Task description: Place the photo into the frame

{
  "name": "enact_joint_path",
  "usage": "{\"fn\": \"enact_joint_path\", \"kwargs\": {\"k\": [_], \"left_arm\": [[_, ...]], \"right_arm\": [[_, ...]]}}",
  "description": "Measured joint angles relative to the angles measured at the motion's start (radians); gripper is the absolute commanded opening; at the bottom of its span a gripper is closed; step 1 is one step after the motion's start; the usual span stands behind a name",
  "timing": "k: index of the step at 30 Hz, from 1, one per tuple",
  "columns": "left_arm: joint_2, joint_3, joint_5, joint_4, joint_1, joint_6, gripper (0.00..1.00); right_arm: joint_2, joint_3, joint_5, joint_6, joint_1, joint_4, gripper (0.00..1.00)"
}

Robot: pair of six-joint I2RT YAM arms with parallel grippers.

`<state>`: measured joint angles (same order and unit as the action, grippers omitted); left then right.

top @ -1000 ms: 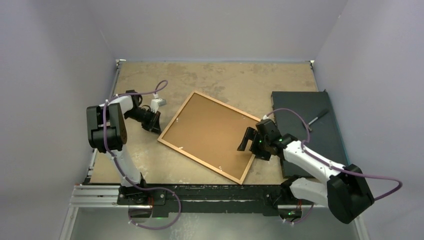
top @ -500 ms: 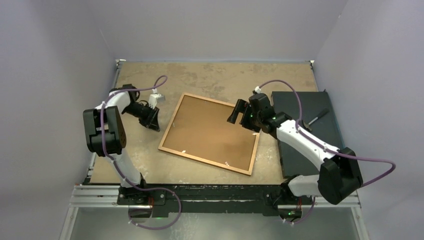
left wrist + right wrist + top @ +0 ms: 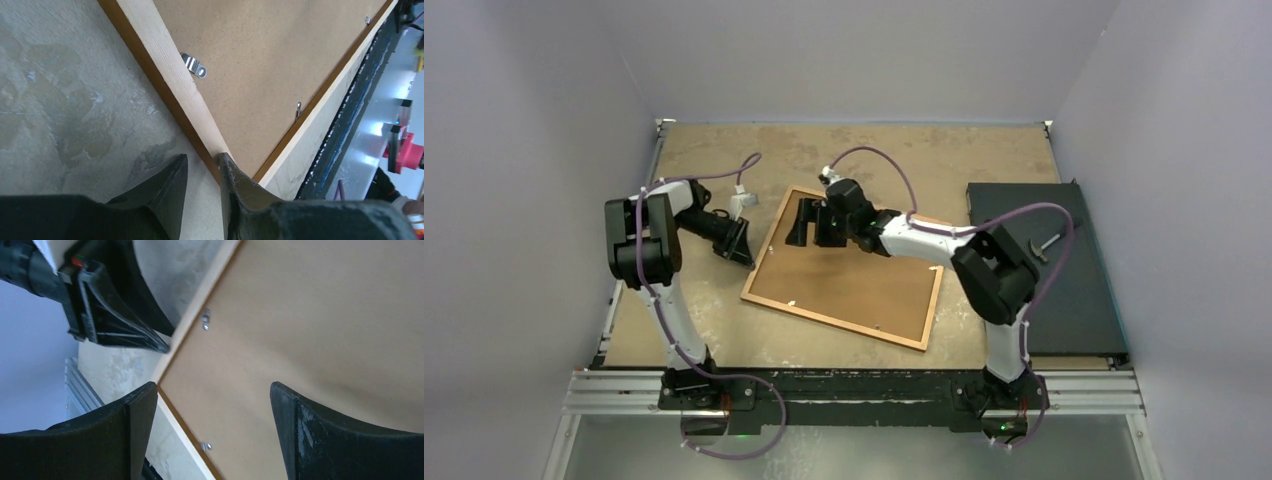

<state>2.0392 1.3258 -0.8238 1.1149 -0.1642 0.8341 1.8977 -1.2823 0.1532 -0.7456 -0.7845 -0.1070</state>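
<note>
Fig.: The frame (image 3: 834, 320) lies back-up at the centre of the table (image 3: 874, 150), brown backing board (image 3: 864, 285) showing. Your right gripper (image 3: 812, 238) hovers spread wide over its far-left corner. Your left gripper (image 3: 202, 161), fingers nearly together, meets the left rail's outer edge; you cannot tell whether it pinches.

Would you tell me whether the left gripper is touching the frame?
Touching. In the left wrist view, one finger of the left gripper meets the frame's outer edge with no gap showing.
</note>
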Motion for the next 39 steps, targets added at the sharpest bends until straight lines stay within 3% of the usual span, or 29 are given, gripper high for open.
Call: {"fn": "enact_joint_path", "kwargs": {"k": [5,16,39], "left_arm": [[0.014,-0.014,-0.019,-0.001,0.0,0.0,0.18],[0.014,-0.029,-0.037,-0.007,-0.005,-0.002,0.14],[0.01,-0.042,-0.045,-0.019,-0.006,-0.016,0.09]], "right_arm": [[0.147,-0.117,0.044,0.002,-0.021,-0.074,0.8],[0.333,-0.277,0.106,-0.003,-0.039,-0.14,0.77],[0.375,-0.286,0.179,-0.069,-0.091,-0.192,0.74]]}}
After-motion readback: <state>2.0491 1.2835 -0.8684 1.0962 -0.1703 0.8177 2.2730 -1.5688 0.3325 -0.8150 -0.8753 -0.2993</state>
